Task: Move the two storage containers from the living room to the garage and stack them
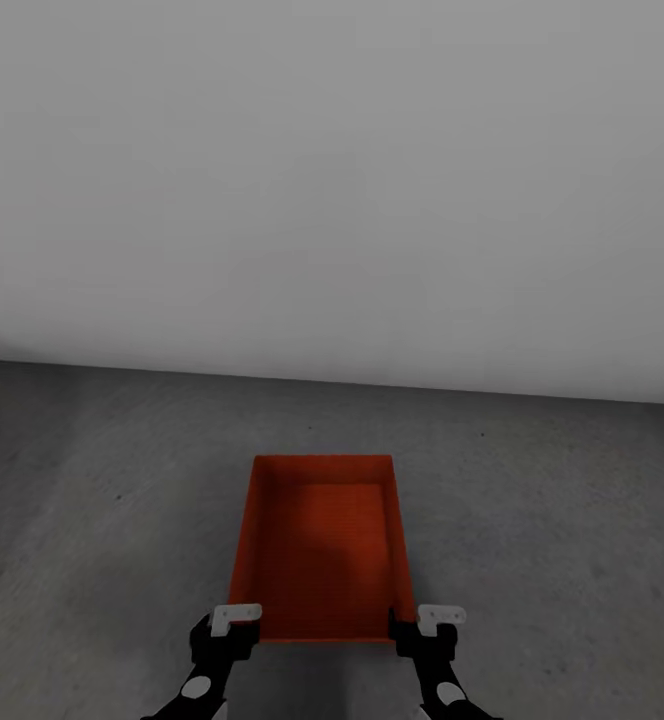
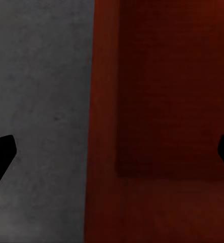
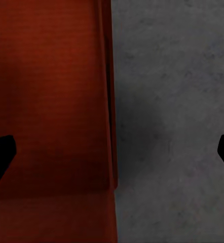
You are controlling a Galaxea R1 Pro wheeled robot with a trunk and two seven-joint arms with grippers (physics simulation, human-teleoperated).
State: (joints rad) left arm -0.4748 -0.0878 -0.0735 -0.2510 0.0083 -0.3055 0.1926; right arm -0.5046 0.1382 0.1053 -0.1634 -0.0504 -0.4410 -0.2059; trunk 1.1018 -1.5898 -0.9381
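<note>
Two orange-red storage containers (image 1: 322, 550) without lids, one stacked on the other, stand on the dark grey concrete floor (image 1: 112, 480) of the garage, their long sides pointing toward the pale wall. My left gripper (image 1: 234, 625) is at their near left corner and my right gripper (image 1: 430, 625) at their near right corner. In the left wrist view the left gripper (image 2: 112, 152) is open, its dark fingertips (image 2: 0, 154) spread to either side of the upper container's side wall (image 2: 104, 101). The right gripper (image 3: 112, 152) is open the same way across the other wall (image 3: 108, 101). Neither grips the wall.
A bare pale grey wall (image 1: 332, 180) rises a little beyond the containers and meets the floor along a straight line. Mottled concrete (image 3: 178, 76) spreads to both sides of the bins.
</note>
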